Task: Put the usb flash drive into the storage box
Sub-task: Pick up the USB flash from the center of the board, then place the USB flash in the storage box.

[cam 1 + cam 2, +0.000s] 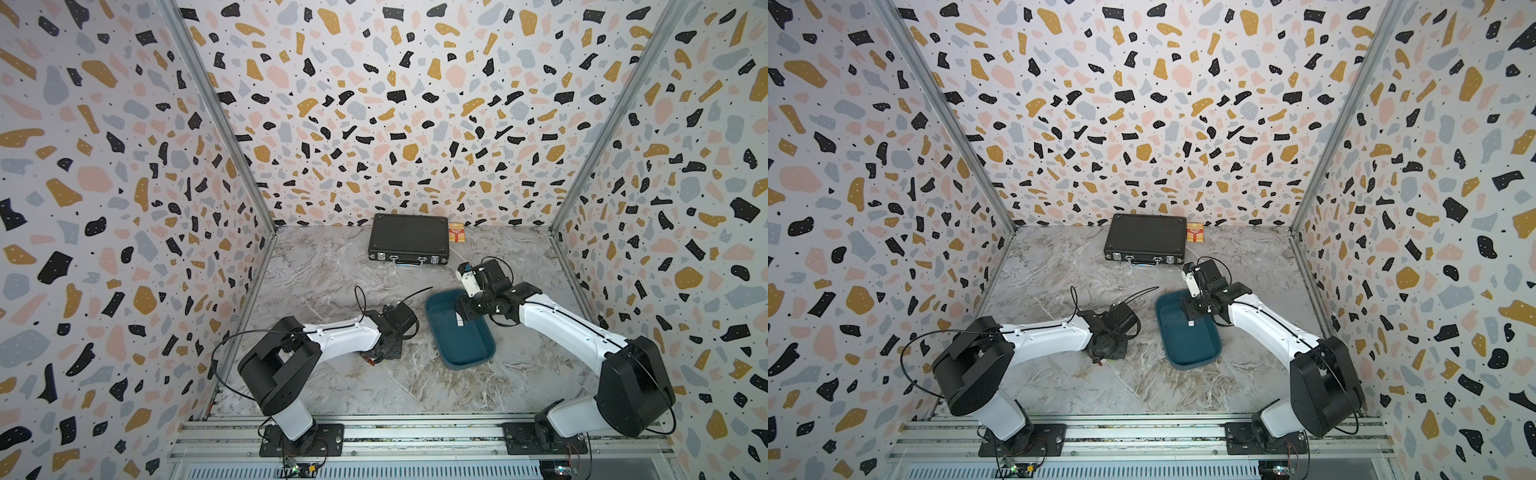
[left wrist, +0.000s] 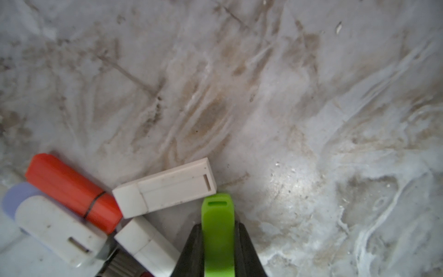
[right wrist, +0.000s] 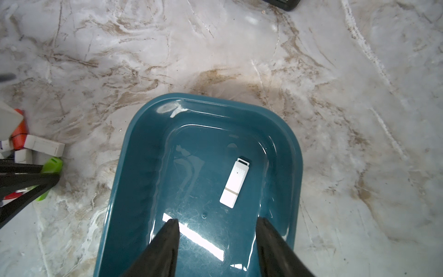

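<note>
The left hand (image 2: pixel 218 225) is pinched shut on a lime-green plastic flash drive (image 2: pixel 217 208). Its black fingers (image 2: pixel 194 249) press either side, and the drive's slotted end sticks out past the tips. The hand sits low over the marble-patterned counter (image 2: pixel 287 96), but I cannot tell whether the drive is lifted clear of it. Just beside it lies a small heap of other drives. A white rectangular flash drive (image 2: pixel 165 187) rests against an orange-red capped flash drive (image 2: pixel 72 189), with a rounded white flash drive (image 2: pixel 55 225) next to them.

The right hand (image 3: pixel 217 220) hangs wide and empty over the shallow teal-blue plastic storage box (image 3: pixel 134 148). One white banded flash drive (image 3: pixel 235 183) lies flat on the box's floor. In both top views the box (image 1: pixel 469 357) (image 1: pixel 1192 353) sits between the two arms. A black hard briefcase (image 1: pixel 408 243) and a small orange-red carton (image 1: pixel 456 232) stand by the back wall, well apart from it.
</note>
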Motion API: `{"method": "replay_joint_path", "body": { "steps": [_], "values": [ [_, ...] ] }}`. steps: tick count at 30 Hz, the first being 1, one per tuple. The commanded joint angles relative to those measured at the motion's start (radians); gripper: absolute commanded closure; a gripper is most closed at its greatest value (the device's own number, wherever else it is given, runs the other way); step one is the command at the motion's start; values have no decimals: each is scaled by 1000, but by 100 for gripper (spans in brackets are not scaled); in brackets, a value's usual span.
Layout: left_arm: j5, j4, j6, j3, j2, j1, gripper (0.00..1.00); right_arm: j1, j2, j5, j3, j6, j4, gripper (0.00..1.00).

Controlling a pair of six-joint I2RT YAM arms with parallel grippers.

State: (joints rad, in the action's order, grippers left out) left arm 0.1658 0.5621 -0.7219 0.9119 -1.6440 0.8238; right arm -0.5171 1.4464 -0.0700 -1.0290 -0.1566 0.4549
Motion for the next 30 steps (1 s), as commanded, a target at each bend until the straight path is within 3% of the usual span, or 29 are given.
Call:
{"method": "replay_joint_path", "body": {
  "steps": [1,8,12,17,25,27,30],
  "values": [
    [-8,69,22,61,78,9,88,4,-42,32,5,8,-4,44],
    [-65,110,23,250,181,58,91,52,-151,96,46,-22,-54,45],
    [-122,102,18,402,70,97,92,141,-212,133,82,-89,-65,45],
    [-136,107,24,591,-118,143,93,263,-258,87,133,-168,-72,45],
    [-124,161,28,777,-389,155,91,313,-257,50,166,-199,-56,46],
    [-111,169,33,789,-414,155,87,314,-258,50,167,-199,-49,46],
    [-96,177,46,812,-430,154,74,313,-258,47,170,-200,-48,46]
  ]
}}
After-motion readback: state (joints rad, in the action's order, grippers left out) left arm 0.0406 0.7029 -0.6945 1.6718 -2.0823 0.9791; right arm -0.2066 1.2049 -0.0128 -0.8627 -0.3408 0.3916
